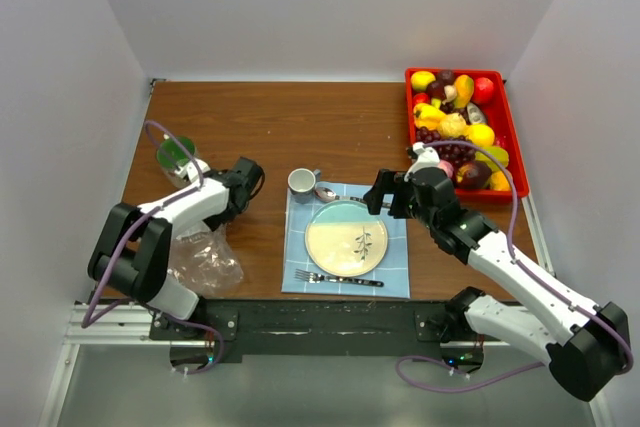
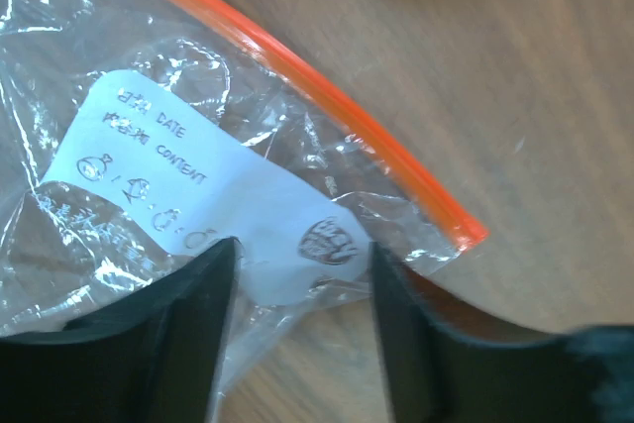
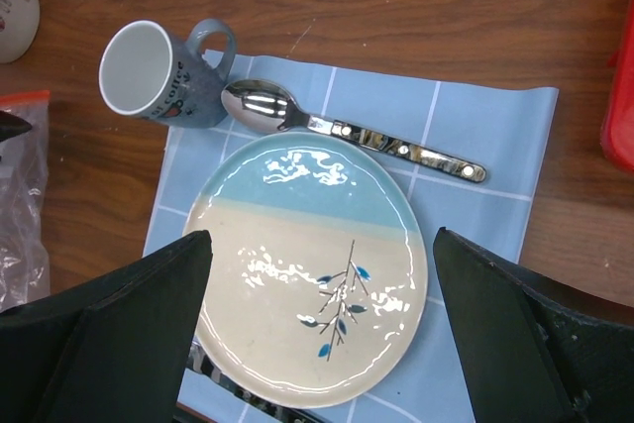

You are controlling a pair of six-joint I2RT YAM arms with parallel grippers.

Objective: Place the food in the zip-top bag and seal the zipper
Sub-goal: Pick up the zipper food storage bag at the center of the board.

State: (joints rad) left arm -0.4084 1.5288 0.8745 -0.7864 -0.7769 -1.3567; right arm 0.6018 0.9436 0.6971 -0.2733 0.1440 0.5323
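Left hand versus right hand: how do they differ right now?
The left hand sits low over the zip-top bag, fingers either side of its white label; the right hand hangs over the plate, away from the bag. The left hand is at the table's left side; the right hand is near the middle, beside the red tray of food. Both are open and neither holds anything.

Setup: brown wood-grain tabletop (image 1: 300, 127) boxed in on 3 sides by plain white back wall (image 1: 330, 7), white left wall (image 1: 60, 97) & white right wall (image 1: 590, 97). Dark beam along near edge, silver aluminium rail at corners, grey floor (image 1: 300, 392) below. Light soft, even; faint sheen on wood.
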